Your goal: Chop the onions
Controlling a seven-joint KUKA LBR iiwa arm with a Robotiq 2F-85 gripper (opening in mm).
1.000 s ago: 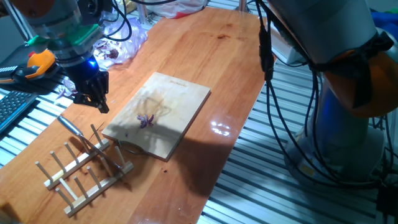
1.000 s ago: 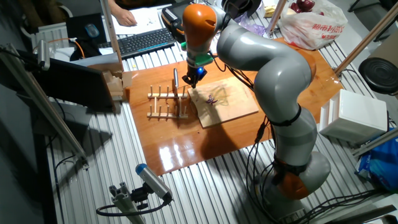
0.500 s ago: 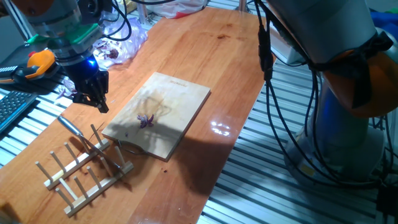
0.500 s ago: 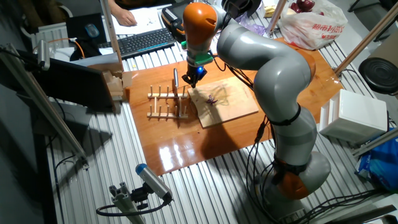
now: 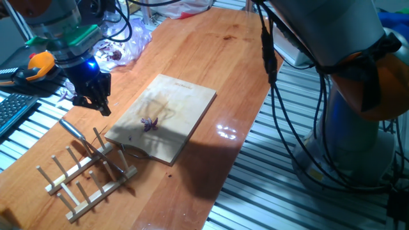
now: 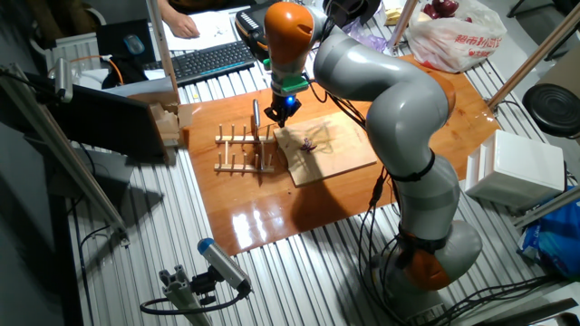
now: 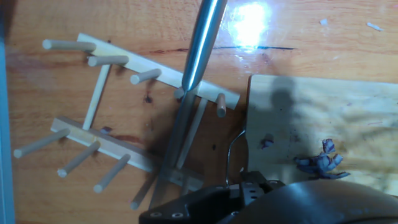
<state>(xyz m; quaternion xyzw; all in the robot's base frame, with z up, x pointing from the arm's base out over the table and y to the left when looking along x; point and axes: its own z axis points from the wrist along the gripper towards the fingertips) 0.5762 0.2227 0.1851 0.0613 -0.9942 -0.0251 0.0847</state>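
- Purple onion bits [image 5: 149,124] lie as a small curled cluster on the pale rectangular wooden board [image 5: 182,108], near its edge that faces the rack.
- We hold our black two-finger gripper [image 5: 96,101] above the orange table [image 5: 217,57], between board and dowel rack [image 5: 86,179].
- A knife with a silver metal handle [image 7: 202,43] stands in the rack.
- Jaw width: fully closed.

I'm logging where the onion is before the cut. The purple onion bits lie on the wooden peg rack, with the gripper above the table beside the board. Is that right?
Not quite. The onion bits lie on the wooden cutting board, not on the peg rack, which stands beside the board; one fixed view and the hand view both show this. The gripper is indeed above the table beside the board.
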